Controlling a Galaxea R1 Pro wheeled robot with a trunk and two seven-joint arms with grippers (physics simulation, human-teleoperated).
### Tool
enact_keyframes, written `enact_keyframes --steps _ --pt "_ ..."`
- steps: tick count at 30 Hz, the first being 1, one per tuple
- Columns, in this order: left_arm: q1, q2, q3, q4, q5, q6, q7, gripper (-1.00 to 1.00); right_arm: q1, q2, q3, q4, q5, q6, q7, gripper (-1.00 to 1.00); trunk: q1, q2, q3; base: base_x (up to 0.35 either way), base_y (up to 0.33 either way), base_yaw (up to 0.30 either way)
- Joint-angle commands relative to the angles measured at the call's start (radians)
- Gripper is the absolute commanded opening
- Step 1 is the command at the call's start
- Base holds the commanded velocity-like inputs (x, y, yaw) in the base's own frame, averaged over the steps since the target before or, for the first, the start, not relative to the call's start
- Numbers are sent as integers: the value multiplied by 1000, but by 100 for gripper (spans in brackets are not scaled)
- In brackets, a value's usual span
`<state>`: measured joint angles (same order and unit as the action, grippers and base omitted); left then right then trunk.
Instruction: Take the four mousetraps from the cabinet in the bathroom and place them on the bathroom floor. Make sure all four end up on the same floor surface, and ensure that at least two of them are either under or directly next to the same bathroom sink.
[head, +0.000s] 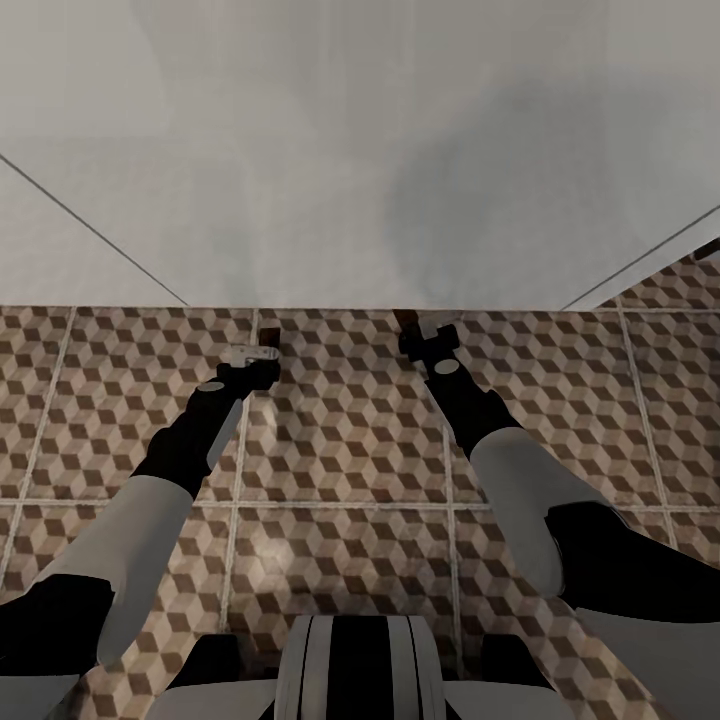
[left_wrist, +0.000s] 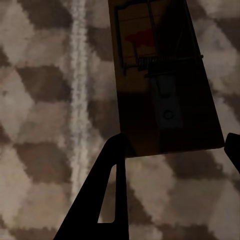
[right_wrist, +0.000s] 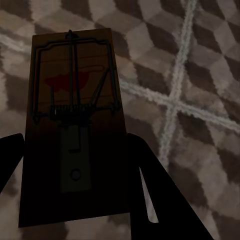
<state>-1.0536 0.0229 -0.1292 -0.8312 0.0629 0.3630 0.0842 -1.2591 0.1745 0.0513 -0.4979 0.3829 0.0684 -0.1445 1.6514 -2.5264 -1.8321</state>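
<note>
Mid-frame, our left gripper clamps one mousetrap and our right gripper grips a second mousetrap, both low over the bathroom floor beside a white wall.

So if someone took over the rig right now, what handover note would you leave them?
Left pincer: shut on a mousetrap, held over the bathroom floor.
Right pincer: shut on a second mousetrap, also above the tiles.
Both arms reach forward toward the foot of a white surface; whether that is the sink unit cannot be told.
Done: two traps fetched and carried here.
Left: set both down, confirm they sit under or beside the sink, then handle the other two traps.
</note>
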Motion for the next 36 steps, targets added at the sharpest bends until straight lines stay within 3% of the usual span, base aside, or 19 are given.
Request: enact_keyframes --steps 1,36 --pt "0 2 -6 -2 6 5 9 -100 0 0 4 -1 8 7 -9 -100 0 0 0 1 0 0" --pt "0 1 -6 -6 6 4 9 -100 0 0 4 -1 7 -16 -9 -100 0 0 0 0 0 0"
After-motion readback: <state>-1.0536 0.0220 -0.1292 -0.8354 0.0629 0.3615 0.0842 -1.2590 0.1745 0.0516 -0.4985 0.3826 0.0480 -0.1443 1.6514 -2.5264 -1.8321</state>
